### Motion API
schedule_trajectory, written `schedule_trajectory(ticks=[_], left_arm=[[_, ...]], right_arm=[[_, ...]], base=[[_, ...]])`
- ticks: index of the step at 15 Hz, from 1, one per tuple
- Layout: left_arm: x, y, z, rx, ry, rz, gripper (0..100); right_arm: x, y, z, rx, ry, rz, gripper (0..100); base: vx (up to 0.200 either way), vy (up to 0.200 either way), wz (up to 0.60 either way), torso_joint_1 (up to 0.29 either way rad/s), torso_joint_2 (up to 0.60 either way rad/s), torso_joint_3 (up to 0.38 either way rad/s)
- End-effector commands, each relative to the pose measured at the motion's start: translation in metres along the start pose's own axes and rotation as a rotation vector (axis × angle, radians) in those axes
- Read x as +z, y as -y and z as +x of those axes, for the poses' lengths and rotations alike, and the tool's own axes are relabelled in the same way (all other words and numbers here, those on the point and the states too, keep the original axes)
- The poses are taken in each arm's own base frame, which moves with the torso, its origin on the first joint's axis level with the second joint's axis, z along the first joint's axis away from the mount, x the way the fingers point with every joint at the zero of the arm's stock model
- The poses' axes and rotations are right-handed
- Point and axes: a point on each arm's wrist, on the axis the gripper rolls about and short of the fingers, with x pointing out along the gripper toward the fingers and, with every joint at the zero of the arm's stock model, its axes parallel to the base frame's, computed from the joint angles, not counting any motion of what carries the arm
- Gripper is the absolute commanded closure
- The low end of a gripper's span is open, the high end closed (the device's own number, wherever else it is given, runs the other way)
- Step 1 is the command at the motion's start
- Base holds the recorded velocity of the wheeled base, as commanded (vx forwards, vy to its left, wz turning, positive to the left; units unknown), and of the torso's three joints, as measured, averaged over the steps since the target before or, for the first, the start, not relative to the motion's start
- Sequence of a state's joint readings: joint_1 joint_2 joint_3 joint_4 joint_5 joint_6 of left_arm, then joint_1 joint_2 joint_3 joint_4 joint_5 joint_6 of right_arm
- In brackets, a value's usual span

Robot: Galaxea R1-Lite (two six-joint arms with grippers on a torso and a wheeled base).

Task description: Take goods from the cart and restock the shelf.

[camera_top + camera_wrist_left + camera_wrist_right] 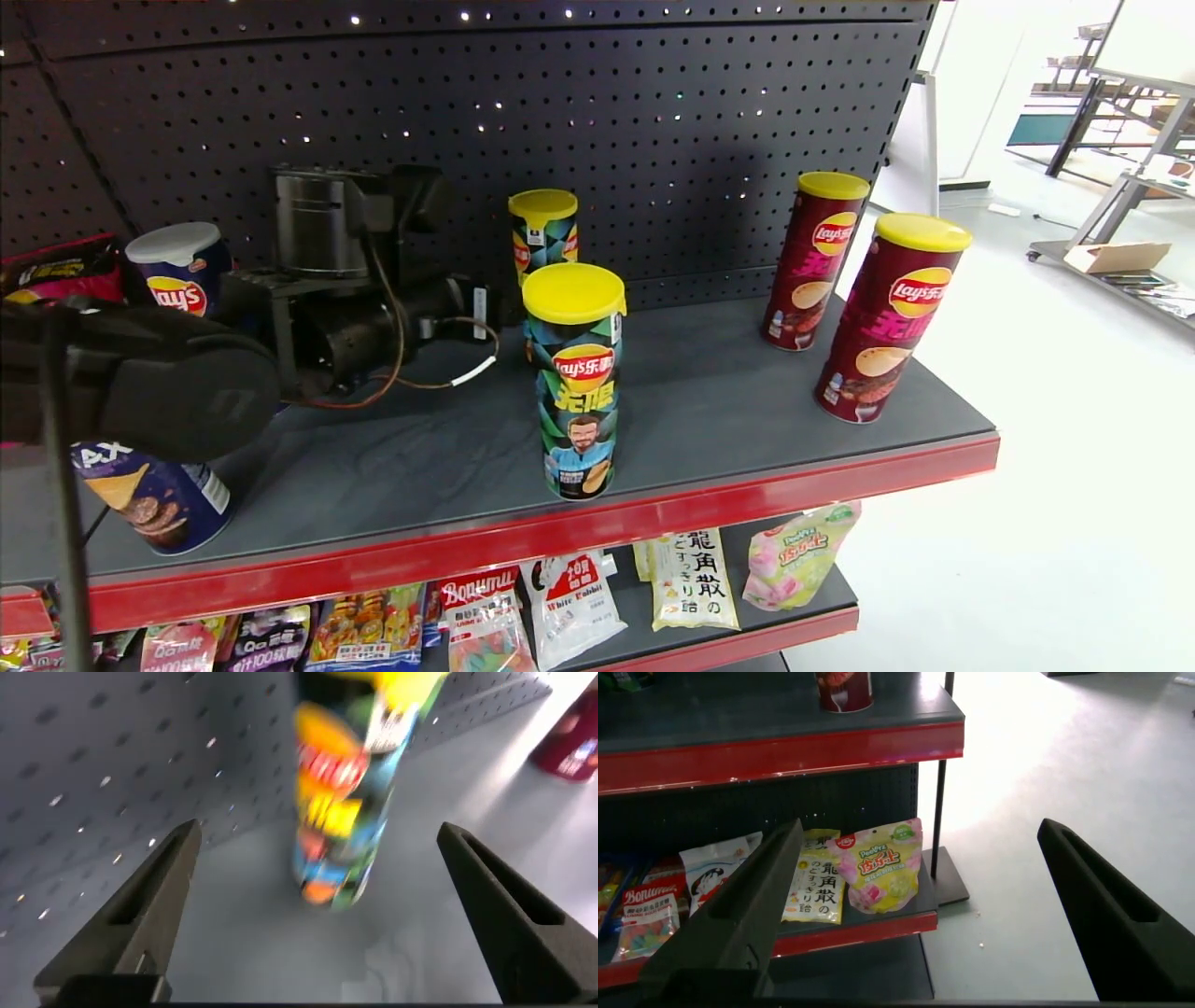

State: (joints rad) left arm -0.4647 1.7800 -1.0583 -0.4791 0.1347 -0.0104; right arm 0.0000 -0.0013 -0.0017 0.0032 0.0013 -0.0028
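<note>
Left gripper point(320, 829) is spread wide and grips nothing. A blurred yellow-lidded can point(344, 793) stands just ahead, clear of its fingers. Right gripper point(922, 826) is equally spread and empty, facing snack bags point(882, 863) on the lower shelf point(859, 933). The upper shelf point(747, 411) carries 2 green cans point(577, 383) and 2 maroon cans point(887, 317), each with a red-and-yellow round logo.

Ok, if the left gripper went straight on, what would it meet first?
Probably the yellow-lidded chip can standing on the shelf, centred ahead of the open left gripper; how far off is unclear.
</note>
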Motion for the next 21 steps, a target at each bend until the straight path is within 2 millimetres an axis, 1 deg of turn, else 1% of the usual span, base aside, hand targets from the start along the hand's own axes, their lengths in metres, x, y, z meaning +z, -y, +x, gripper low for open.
schedule_trajectory(ticks=[1,2,3,4,5,6,7,8,9,10,11,12,13,14,15,18,19,21], left_arm=[[0.000,-0.017,-0.049,0.030,0.021,-0.011,0],[-0.001,-0.020,-0.063,0.039,0.021,-0.013,0],[-0.005,-0.023,-0.090,0.031,-0.001,-0.012,0],[-0.007,-0.024,-0.104,0.025,-0.010,-0.011,0],[-0.013,-0.027,-0.148,-0.030,-0.032,-0.008,0],[-0.017,-0.029,-0.184,-0.081,-0.027,-0.009,0],[-0.023,-0.031,-0.209,-0.110,-0.031,-0.010,0],[-0.037,-0.034,-0.249,-0.133,-0.023,-0.010,0],[-0.052,-0.037,-0.281,-0.142,0.006,-0.005,0],[-0.060,-0.038,-0.296,-0.142,0.026,-0.005,0],[-0.075,-0.041,-0.321,-0.127,0.061,-0.016,0],[-0.088,-0.042,-0.335,-0.119,0.073,-0.045,0],[-0.099,-0.043,-0.344,-0.116,0.085,-0.064,0],[-0.117,-0.044,-0.351,-0.115,0.108,-0.064,0],[-0.124,-0.044,-0.354,-0.108,0.123,-0.067,0],[-0.128,-0.046,-0.355,-0.029,0.126,-0.095,0],[-0.140,-0.047,-0.352,0.027,0.115,-0.111,0],[-0.150,-0.048,-0.353,0.071,0.129,-0.111,0]], right_arm=[[0.000,0.000,0.000,0.000,-0.001,0.000,0],[0.000,0.000,0.000,0.000,-0.001,0.000,0],[0.000,0.000,0.000,0.000,-0.001,0.000,0],[0.000,0.000,0.000,0.000,-0.001,0.000,0],[0.000,0.000,0.000,0.000,-0.001,0.000,0],[0.000,0.000,0.000,0.000,-0.001,0.000,0],[0.000,0.000,0.000,0.000,-0.001,0.000,0],[0.000,0.000,0.000,0.000,-0.001,0.000,0],[0.000,0.000,0.000,0.000,-0.001,0.000,0],[0.000,0.000,0.000,0.000,-0.001,0.000,0],[0.000,0.000,0.000,0.000,-0.001,0.000,0],[0.000,0.000,0.000,0.000,-0.001,0.000,0],[0.000,0.000,0.000,0.000,-0.001,0.000,0],[0.000,0.000,0.000,0.000,-0.001,0.000,0],[0.000,0.000,0.000,0.000,-0.001,0.000,0],[0.000,0.000,0.000,0.000,-0.001,0.000,0],[0.000,0.000,0.000,0.000,-0.001,0.000,0],[0.000,0.000,0.000,0.000,-0.001,-0.002,0]], base=[[0.000,0.000,0.00,0.000,0.00,0.000],[0.000,0.000,0.00,0.000,0.00,0.000],[0.000,0.000,0.00,0.000,0.00,0.000],[0.000,0.000,0.00,0.000,0.00,0.000],[0.000,0.000,0.00,0.000,0.00,0.000],[0.000,0.000,0.00,0.000,0.00,0.000],[0.000,0.000,0.00,0.000,0.00,0.000],[0.000,0.000,0.00,0.000,0.00,0.000],[0.000,0.000,0.00,0.000,0.00,0.000],[0.000,0.000,0.00,0.000,0.00,0.000],[0.000,0.000,0.00,0.000,0.00,0.000],[0.000,0.000,0.00,0.000,0.00,0.000],[0.000,0.000,0.00,0.000,0.00,0.000],[0.000,0.000,0.00,0.000,0.00,0.000],[0.000,0.000,0.00,0.000,0.00,0.000],[0.000,0.000,0.00,0.000,0.00,0.000],[0.000,0.000,0.00,0.000,0.00,0.000],[0.000,0.000,0.00,0.000,0.00,0.000]])
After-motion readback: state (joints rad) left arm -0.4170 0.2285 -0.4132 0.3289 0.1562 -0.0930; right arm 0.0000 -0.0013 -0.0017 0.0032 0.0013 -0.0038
